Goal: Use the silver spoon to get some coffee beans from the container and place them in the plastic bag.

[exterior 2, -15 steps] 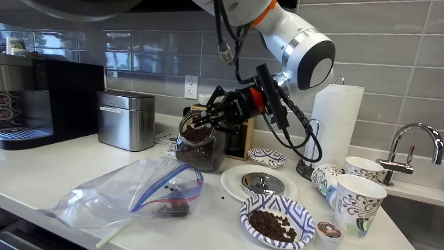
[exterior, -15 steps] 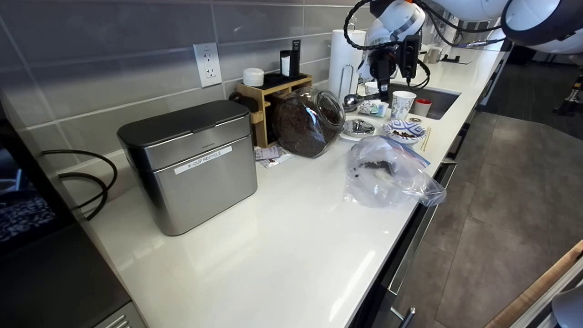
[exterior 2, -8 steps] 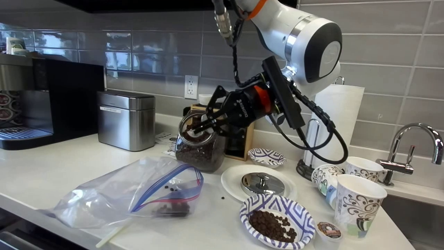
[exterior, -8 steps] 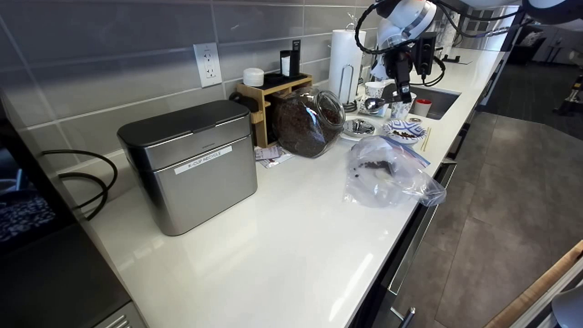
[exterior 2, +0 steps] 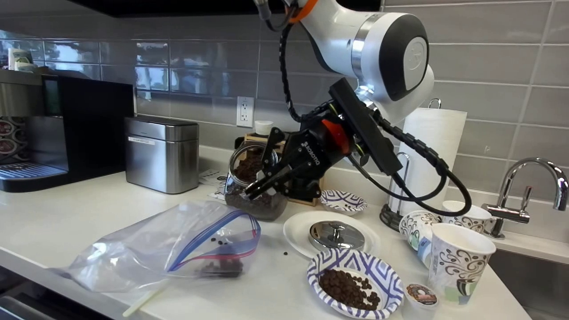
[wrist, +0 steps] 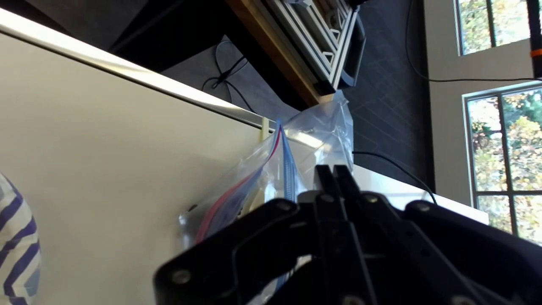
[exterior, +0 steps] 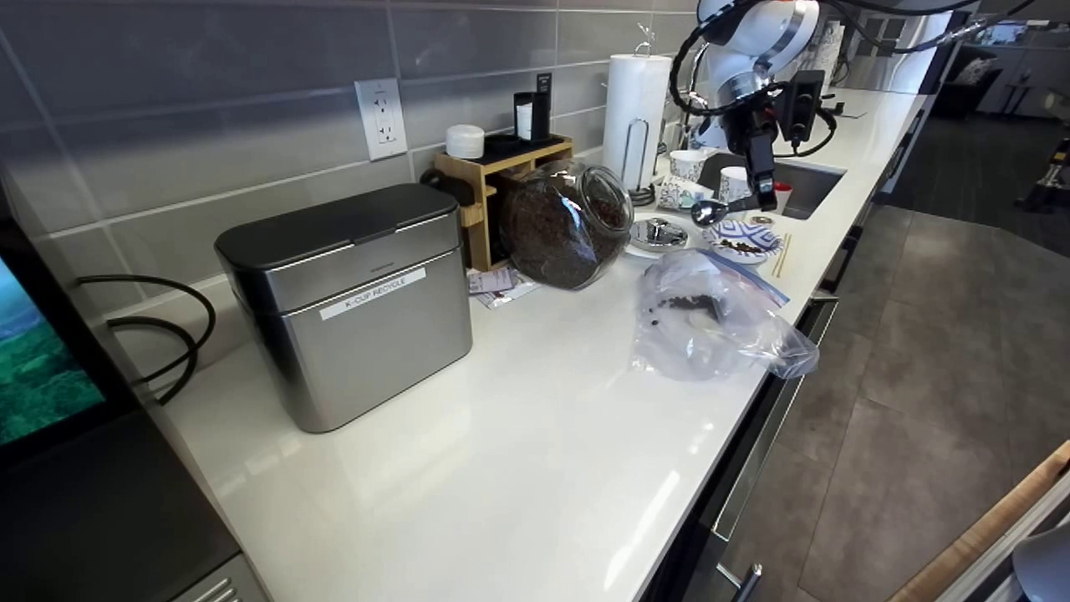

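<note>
My gripper point(exterior: 764, 203) is shut on the silver spoon point(exterior: 709, 212) and holds it above the counter. In an exterior view the gripper point(exterior 2: 251, 192) slants down in front of the glass jar point(exterior 2: 255, 202) of dark coffee beans, whose mouth is open. Whether the spoon holds beans cannot be told. The clear plastic bag point(exterior 2: 146, 249) lies on its side below the gripper, its blue and red zip edge apart, with some beans point(exterior 2: 222, 268) inside. In the wrist view the narrow fingertips point(wrist: 324, 176) nearly meet in front of the bag point(wrist: 322, 131); the spoon is hidden there.
A patterned bowl of beans point(exterior 2: 349, 289) and a metal lid point(exterior 2: 336, 234) on a white plate point(exterior 2: 293, 231) stand near the bag. Paper cups point(exterior 2: 460, 262), a paper towel roll point(exterior 2: 429, 164) and a metal bin point(exterior: 376, 318) stand around. The bag overhangs the counter's front edge.
My gripper, with the spoon, has moved away from the jar's mouth and lower, toward the counter front, above the bag and bowl area. The bag and jar have not moved.
</note>
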`<state>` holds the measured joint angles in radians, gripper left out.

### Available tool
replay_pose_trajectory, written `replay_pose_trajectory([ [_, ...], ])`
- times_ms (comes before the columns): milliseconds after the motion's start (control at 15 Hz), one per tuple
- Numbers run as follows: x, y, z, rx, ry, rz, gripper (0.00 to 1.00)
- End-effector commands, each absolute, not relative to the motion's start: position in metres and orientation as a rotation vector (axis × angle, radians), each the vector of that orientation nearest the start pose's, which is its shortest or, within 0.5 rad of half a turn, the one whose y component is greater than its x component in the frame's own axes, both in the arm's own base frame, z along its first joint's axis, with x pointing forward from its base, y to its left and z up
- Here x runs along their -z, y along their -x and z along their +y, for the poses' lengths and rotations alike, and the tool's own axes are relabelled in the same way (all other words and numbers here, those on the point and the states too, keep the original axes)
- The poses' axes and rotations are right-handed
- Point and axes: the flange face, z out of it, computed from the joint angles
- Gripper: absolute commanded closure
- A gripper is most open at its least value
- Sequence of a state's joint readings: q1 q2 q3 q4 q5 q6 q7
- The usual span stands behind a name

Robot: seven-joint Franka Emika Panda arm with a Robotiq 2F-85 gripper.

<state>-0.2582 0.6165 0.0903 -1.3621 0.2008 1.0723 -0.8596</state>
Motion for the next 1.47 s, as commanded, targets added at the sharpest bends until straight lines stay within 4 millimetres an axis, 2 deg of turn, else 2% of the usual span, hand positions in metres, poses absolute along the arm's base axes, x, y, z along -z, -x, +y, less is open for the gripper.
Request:
replay_pose_trajectory([
  [0,-0.334,-0.599,-0.084,-0.812,2.203,-0.827,0.96],
  [400,-0.334,-0.588,-0.081,-0.819,2.216,-0.854,0.99],
  [667,-0.336,-0.582,-0.092,-0.845,2.232,-0.839,0.99],
  [1000,-0.335,-0.58,-0.1,-0.888,2.332,-0.836,0.99],
  [1400,-0.334,-0.59,-0.08,-0.83,2.435,-0.947,0.99],
])
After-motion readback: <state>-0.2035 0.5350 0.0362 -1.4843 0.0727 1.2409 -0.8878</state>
